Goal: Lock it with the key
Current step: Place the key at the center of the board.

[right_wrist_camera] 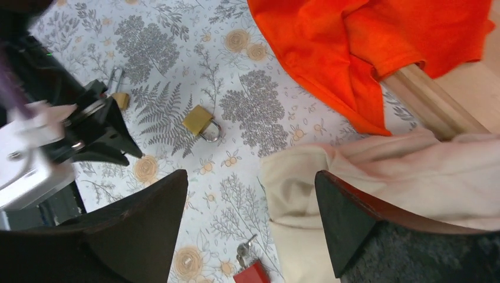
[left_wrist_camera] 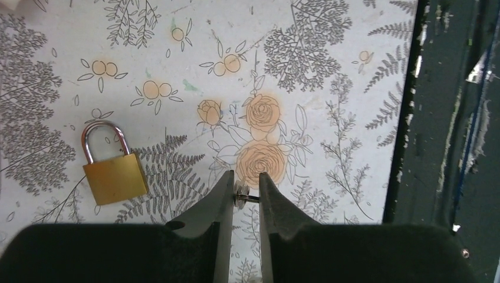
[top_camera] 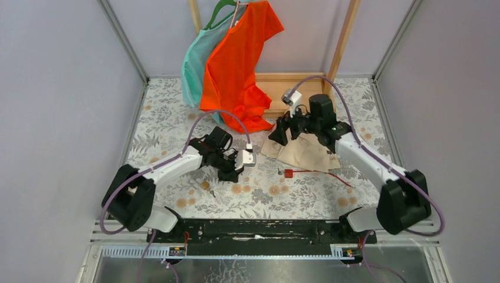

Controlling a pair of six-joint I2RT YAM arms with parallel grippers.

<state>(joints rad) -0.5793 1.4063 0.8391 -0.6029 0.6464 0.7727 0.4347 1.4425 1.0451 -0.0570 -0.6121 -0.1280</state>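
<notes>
A brass padlock [left_wrist_camera: 114,175] with a steel shackle lies flat on the floral table cloth, left of my left gripper [left_wrist_camera: 246,184]. It also shows in the right wrist view [right_wrist_camera: 200,122]. The left gripper is shut on a small silver key [left_wrist_camera: 249,198], pinched between the fingertips just above the cloth. In the top view the left gripper [top_camera: 234,167] sits left of centre. My right gripper [right_wrist_camera: 250,177] is open and empty, hovering over the edge of a beige cloth [right_wrist_camera: 377,177]. It is at the back right in the top view [top_camera: 283,132].
A red key tag [right_wrist_camera: 252,273] with keys lies below the right gripper, also in the top view [top_camera: 288,173]. A second small brass lock [right_wrist_camera: 119,97] lies farther left. Orange [top_camera: 242,59] and teal shirts hang on a wooden rack at the back. A black rail [left_wrist_camera: 448,118] runs along the near edge.
</notes>
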